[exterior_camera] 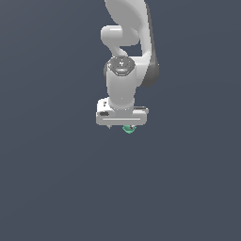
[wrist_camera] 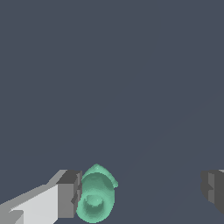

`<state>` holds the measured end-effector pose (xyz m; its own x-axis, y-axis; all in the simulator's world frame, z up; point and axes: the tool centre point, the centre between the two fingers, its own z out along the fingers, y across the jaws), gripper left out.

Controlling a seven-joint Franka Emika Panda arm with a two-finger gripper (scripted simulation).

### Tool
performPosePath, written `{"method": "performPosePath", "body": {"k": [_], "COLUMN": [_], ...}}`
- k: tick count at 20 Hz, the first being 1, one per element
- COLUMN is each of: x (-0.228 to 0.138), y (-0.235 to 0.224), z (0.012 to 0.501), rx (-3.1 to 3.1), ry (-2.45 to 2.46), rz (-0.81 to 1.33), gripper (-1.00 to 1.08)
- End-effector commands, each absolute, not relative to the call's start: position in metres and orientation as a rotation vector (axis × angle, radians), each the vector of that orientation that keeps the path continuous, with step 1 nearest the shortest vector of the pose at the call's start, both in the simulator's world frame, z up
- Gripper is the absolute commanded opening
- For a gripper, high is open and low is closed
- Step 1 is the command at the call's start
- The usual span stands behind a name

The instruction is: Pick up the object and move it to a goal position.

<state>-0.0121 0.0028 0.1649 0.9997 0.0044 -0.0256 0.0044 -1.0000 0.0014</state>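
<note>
Matt teal object (wrist_camera: 95, 197), smooth-faceted

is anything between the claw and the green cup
Nothing visible. In the wrist view the cup sits inside the open claw, right beside one finger, with the other finger well apart. Only bare floor lies around it.
</note>
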Motion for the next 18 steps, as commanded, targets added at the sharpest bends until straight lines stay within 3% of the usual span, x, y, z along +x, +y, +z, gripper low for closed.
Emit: {"method": "performPosePath", "body": {"k": [1, 10, 18], "x": [-0.012, -0.012, -0.015], "y": [0.003, -0.023, -0.019], "z": [0.165, 0.166, 0.163], "rx": [3.140, 3.118, 3.119], "ry": [0.007, -0.009, -0.048], "rz": [-0.040, -0.065, -0.062], "gripper": [1.00, 1.00, 1.00]}}
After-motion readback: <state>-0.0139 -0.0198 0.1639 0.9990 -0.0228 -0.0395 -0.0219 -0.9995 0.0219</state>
